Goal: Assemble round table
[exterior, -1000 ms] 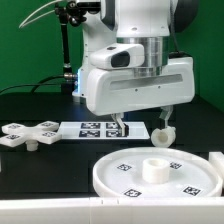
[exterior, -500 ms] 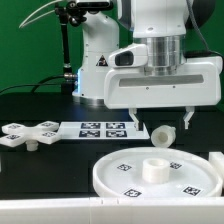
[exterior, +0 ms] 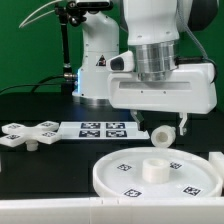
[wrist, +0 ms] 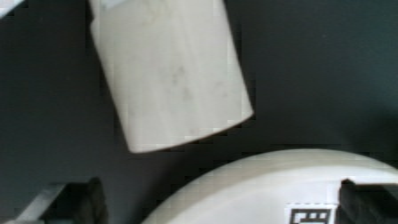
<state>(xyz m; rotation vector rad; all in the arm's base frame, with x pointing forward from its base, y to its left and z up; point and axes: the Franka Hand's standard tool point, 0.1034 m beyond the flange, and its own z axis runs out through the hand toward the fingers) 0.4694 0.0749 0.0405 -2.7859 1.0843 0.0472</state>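
Observation:
The large rimmed round disc [exterior: 160,176] lies at the front of the dark table, with a raised hub in its middle; its rim and one tag also show in the wrist view [wrist: 294,190]. The white cylinder leg [exterior: 162,134] lies on its side just behind the disc; in the wrist view it is a long white piece [wrist: 169,75]. The cross-shaped base piece [exterior: 28,135] lies at the exterior view's left. My gripper [exterior: 160,121] hangs open and empty just above the leg, one finger on each side of it. In the wrist view the gripper [wrist: 222,205] is spread wide.
The marker board [exterior: 100,129] lies flat between the base piece and the leg. A white block [exterior: 216,158] stands at the exterior view's right edge beside the disc. The robot's base and a camera stand are at the back.
My gripper has moved toward the exterior view's right, from over the marker board to over the leg, and stayed open. The parts have not moved.

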